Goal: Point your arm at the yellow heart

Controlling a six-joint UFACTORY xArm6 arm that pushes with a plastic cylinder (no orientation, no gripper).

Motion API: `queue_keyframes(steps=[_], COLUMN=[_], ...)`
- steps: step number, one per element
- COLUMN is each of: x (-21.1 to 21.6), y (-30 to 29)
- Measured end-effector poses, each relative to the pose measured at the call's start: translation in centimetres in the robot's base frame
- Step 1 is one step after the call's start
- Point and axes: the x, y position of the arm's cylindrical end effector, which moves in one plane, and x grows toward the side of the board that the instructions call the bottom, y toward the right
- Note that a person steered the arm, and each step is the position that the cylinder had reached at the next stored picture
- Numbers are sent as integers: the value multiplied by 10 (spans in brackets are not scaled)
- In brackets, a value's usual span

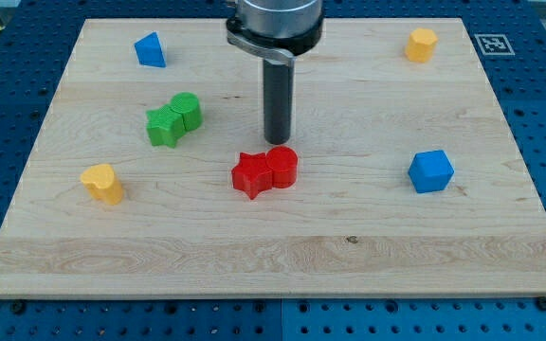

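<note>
My tip sits mid-counter, just above the red cylinder and red star. No claw in view, so its state can't be told. Yellow heart lies near the counter's left edge, well apart from my tip.

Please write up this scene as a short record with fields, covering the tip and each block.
tip: my tip just above the red pair, touching unclear
target: yellow heart, left, apart
red: red star against red cylinder
green: green star against green cylinder
blue: blue triangle; blue cube
other: yellow hexagon
</note>
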Motion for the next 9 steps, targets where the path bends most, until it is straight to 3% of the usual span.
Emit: queue_keyframes(steps=[3,7,9], x=[7,102,128], y=[-76,-110,-171])
